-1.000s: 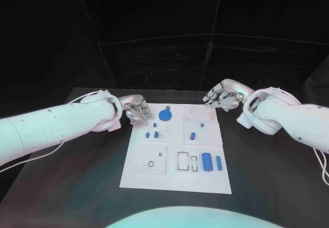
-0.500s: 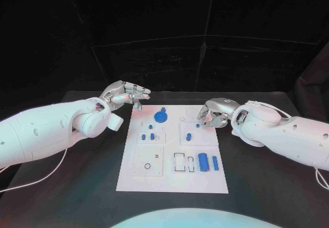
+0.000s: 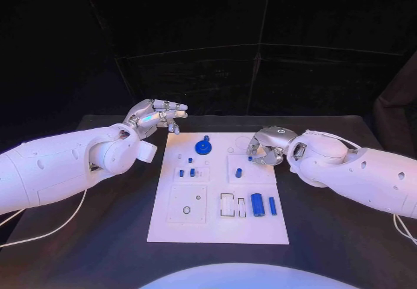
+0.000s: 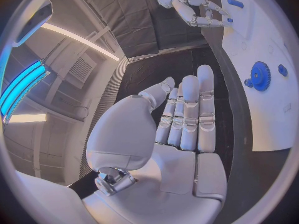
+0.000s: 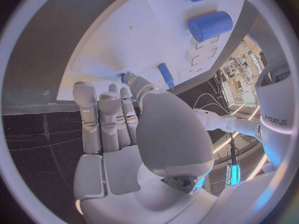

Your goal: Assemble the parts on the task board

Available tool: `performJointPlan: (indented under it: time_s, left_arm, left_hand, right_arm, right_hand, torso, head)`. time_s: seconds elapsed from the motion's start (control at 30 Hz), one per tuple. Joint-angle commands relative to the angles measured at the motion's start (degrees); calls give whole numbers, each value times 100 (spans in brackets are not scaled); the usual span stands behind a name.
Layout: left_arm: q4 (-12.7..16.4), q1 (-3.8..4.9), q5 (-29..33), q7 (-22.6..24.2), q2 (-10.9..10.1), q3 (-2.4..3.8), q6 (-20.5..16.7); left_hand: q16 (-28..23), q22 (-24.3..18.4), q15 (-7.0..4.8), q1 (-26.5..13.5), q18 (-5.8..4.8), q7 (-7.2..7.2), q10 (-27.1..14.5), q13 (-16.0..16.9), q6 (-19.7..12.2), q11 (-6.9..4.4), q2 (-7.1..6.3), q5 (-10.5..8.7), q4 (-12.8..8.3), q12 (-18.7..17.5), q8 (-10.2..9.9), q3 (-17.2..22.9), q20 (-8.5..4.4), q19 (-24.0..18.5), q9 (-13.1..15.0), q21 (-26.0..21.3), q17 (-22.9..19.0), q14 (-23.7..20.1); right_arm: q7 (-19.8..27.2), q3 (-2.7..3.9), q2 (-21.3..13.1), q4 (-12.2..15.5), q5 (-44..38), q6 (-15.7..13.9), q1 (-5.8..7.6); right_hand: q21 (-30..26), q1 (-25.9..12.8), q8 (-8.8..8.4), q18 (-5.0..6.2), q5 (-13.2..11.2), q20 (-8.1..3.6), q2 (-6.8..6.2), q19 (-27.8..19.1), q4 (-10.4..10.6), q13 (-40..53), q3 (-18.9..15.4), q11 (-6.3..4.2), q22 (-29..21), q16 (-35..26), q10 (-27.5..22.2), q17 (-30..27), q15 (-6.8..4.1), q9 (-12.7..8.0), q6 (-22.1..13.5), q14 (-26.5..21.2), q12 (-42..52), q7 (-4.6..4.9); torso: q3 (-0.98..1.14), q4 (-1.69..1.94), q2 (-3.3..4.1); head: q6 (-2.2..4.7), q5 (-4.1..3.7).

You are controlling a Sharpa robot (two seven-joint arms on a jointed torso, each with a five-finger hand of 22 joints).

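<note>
My right hand (image 3: 263,149) is coming lower over the board's (image 3: 217,229) far right edge, fingers apart, holding nothing. My left hand (image 3: 161,115) lifts off past the far left corner, open too. The blue parts (image 3: 258,204) lie untouched.

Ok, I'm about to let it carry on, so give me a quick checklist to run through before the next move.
1. Left hand free: ok, fingers straight, holding nothing, off the board's far left corner.
2. Right hand over the task board: ok.
3. Right hand's grasp: nothing held.
4. Blue gear unobstructed: ok.
5. Large blue cylinder and slim blue rod lying loose near the front: ok, not yet assembled.
</note>
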Motion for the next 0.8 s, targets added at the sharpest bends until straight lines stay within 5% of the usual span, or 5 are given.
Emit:
performJointPlan:
  time_s: [0.03, 0.8]
  left_arm:
    - [24, 10, 169, 215, -3, 4, -17]
    - [-13, 10, 171, 139, 11, 4, -11]
  left_hand:
    - [-28, -11, 12, -24, 114, 27, -39, 6, 1, 11, 12, 21, 32, 26, 16, -9, -11, -38, -8, -43, -10, -48]
    - [-22, -42, 38, -20, 109, 82, -103, 14, -34, 48, -2, 22, 33, 79, 35, -20, 5, -44, -11, -88, -59, -84]
  right_arm:
    - [-6, -5, 37, -32, -133, 171, 2]
    - [-234, -77, 223, -119, -295, 368, -73]
  right_hand:
    - [29, -25, -32, 5, -45, 23, -47, 45, -14, -50, 91, 28, 22, 37, 46, 17, 42, 7, 30, 18, -41, 30]
    - [518, -214, 20, -113, -413, -37, 50, 403, -253, -324, 1031, -75, 781, 652, 523, 590, -32, 43, 417, 176, -10, -54]
  torso:
    - [0, -5, 2]
    - [3, -9, 0]
  head:
    - [-10, -1]
    - [-45, -16]
